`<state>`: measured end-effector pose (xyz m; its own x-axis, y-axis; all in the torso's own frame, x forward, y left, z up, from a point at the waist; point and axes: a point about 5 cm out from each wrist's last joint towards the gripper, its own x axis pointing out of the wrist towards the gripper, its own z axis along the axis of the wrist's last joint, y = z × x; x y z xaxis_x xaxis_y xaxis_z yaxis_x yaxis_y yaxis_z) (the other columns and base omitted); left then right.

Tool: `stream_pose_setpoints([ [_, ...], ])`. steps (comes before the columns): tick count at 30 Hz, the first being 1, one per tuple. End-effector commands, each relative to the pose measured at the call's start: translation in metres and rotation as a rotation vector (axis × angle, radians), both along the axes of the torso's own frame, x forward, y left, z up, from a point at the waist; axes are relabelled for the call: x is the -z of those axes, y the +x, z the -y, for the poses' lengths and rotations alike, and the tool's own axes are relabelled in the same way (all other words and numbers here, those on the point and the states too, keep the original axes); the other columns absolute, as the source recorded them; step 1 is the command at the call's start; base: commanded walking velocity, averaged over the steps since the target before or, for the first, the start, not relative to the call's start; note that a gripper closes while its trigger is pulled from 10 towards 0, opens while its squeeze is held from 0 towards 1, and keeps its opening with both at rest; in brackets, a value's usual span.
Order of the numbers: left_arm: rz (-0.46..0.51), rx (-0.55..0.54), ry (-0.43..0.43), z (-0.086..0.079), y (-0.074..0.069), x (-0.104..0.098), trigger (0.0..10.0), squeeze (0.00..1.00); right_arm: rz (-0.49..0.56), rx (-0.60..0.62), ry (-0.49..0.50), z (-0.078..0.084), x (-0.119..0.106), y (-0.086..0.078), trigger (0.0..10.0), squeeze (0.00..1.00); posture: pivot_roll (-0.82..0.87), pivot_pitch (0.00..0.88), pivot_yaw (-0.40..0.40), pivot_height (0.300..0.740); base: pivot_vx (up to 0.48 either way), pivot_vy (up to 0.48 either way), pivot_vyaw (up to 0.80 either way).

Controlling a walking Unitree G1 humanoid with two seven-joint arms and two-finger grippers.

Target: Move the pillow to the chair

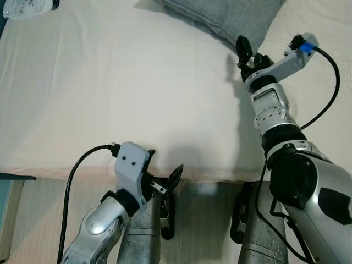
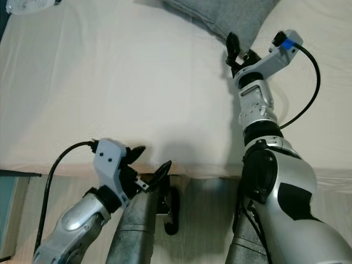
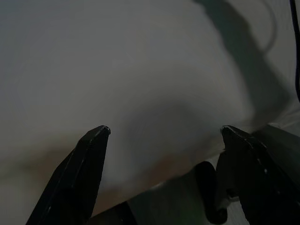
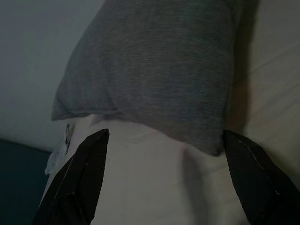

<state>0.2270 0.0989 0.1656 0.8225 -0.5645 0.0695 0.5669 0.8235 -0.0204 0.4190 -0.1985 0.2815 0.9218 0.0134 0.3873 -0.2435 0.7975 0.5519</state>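
The left tool (image 1: 159, 181) hung low at the near edge of the bed (image 1: 110, 82), its fingers spread wide, gripping nothing and touching nothing, with the cream sheet ahead of it. At the bed's far left corner lay a white plastic-looking item (image 1: 27, 8), too cropped to identify. The grey pillow (image 1: 225, 16) lay against the far edge of the bed, right of centre, one corner pointing toward the robot. The right tool (image 4: 164, 154) was stretched out to that corner, fingers wide apart and holding nothing, the pillow's edge lying just beyond and between the fingertips; whether they already touched the fabric could not be told.

To do the grasp well, it seemed best to push further so that a thick fold of the corner sat deep between the fingers before closing, since a shallow pinch on soft cloth would likely slip on lifting.
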Motion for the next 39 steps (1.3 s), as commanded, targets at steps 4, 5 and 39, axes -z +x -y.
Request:
stream_pose_setpoints([
  [4,-0.048,-0.02,0.015,-0.009,-0.01,0.008,10.0,0.0,-0.07,0.009,0.044,0.004,0.021,-0.001,10.0,0.0,0.31,0.815,0.4,0.601,0.0,0.0,0.0],
  [5,-0.053,-0.019,0.017,-0.01,-0.012,0.009,10.0,0.0,-0.069,0.017,0.064,0.008,0.021,-0.001,10.0,0.0,0.31,0.817,0.4,0.601,0.0,0.0,0.0],
  [39,-0.073,-0.034,0.044,-0.029,-0.029,0.0,10.0,0.0,-0.048,0.05,0.262,0.025,0.017,-0.004,0.0,0.0,0.32,0.812,0.4,0.601,0.0,0.0,0.0],
])
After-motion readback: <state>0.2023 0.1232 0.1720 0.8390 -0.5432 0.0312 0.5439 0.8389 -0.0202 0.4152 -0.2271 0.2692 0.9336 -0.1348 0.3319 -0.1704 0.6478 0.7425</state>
